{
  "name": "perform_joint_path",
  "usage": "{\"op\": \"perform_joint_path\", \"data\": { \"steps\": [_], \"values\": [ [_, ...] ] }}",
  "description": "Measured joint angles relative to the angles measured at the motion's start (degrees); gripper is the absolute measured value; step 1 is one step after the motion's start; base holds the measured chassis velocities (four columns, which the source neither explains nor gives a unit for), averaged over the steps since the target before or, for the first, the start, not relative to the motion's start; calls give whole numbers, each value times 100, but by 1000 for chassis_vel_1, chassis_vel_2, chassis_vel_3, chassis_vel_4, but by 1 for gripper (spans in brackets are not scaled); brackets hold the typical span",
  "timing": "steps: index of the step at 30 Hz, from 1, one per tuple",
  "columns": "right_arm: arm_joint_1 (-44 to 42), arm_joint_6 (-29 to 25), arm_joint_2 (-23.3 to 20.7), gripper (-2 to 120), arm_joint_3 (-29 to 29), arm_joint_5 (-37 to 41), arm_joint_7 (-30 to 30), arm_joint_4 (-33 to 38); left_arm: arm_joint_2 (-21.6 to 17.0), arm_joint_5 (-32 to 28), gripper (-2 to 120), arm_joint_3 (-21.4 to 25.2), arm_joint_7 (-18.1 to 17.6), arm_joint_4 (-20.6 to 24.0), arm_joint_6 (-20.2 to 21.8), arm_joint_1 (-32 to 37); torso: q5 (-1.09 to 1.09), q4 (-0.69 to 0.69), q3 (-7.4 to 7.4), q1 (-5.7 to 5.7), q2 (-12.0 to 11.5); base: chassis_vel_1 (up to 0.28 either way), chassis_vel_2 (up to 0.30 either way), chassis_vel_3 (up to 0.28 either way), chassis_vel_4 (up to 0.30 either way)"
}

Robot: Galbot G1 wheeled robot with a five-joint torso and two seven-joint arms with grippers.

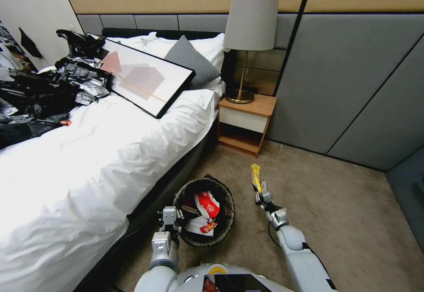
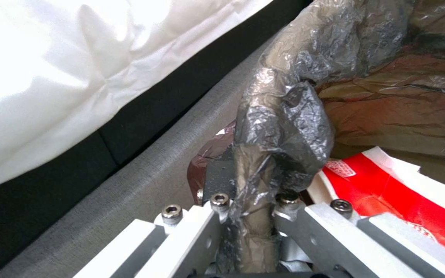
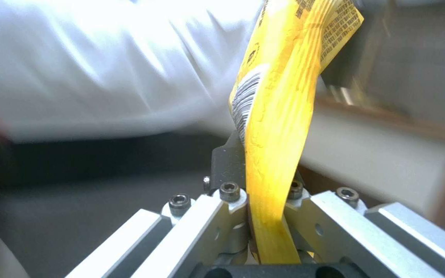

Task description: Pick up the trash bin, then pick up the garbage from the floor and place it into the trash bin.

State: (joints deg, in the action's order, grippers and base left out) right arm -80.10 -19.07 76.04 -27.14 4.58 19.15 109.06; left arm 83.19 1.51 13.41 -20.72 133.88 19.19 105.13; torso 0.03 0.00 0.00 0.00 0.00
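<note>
The trash bin point(image 1: 225, 219), round with a crinkly black bag over its rim, hangs beside the bed. My left gripper point(image 1: 170, 214) is shut on its left rim point(image 2: 256, 193). Inside lie red-and-white paper packs point(image 1: 207, 204) and a white scrap; one red pack point(image 2: 387, 193) shows close up in the left wrist view. To the bin's right, my right gripper point(image 1: 259, 191) is shut on a yellow wrapper point(image 1: 255, 176), a piece of the garbage, held upright above the carpet. In the right wrist view the wrapper point(image 3: 276, 127) rises from between the closed jaws.
A white bed point(image 1: 88, 159) with a framed picture point(image 1: 145, 80) and black bags point(image 1: 39, 93) fills the left. A wooden nightstand point(image 1: 245, 124) with a lamp point(image 1: 249, 31) stands ahead against the grey wall. Bare carpet point(image 1: 344, 203) spreads to the right.
</note>
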Motion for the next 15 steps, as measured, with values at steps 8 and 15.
{"op": "perform_joint_path", "data": {
  "steps": [8,15],
  "values": [
    [-215,14,-198,0,630,244,161,1051,-12,33,0,-52,4,-34,5,-10,-4,0,-1,0,0,0,0,0,0],
    [-202,130,-462,0,1571,320,166,960,-8,120,0,-183,15,-69,7,-21,-4,0,0,0,0,0,0,0,0]
  ]
}}
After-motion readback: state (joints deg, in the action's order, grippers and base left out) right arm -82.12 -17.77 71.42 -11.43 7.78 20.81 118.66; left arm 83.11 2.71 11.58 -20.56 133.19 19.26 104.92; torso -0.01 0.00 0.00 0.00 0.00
